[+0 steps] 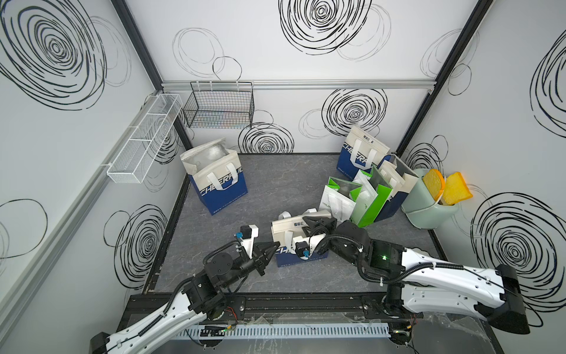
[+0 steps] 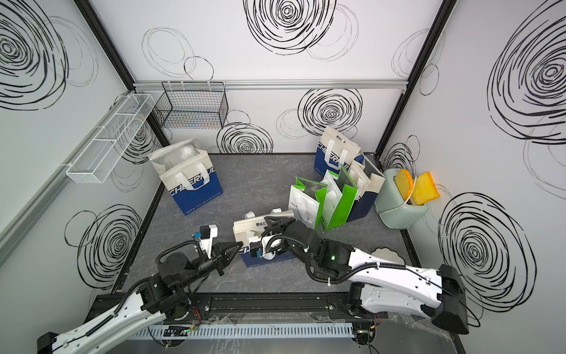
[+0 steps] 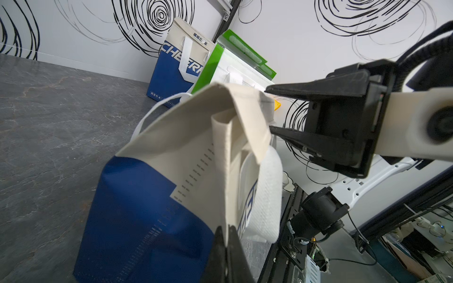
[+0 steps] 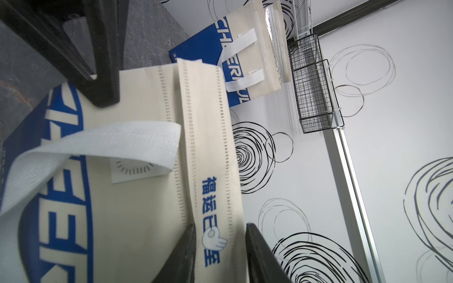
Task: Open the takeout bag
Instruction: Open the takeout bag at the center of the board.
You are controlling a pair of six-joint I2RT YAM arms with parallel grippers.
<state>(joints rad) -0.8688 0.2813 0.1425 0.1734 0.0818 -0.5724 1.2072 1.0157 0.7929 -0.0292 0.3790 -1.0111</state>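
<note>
The takeout bag (image 1: 288, 228) (image 2: 245, 228), blue below and cream above, stands at the front middle of the grey floor with its top flap (image 4: 210, 147) folded over. My left gripper (image 1: 277, 244) (image 3: 225, 229) is shut on the bag's cream side edge at its left end. My right gripper (image 1: 306, 219) (image 4: 220, 226) reaches over the bag from the right. Its jaws stand apart on either side of the printed flap, with a gap on one side. A white handle (image 4: 98, 144) loops across the bag's front.
An open blue-and-cream bag (image 1: 214, 180) stands at the back left and a closed one (image 1: 363, 150) at the back right. Green-and-white bags (image 1: 364, 196) crowd behind and to the right of the right gripper, beside a pale green toaster (image 1: 428, 205) holding yellow bread slices. Wire baskets (image 1: 219, 105) hang on the walls.
</note>
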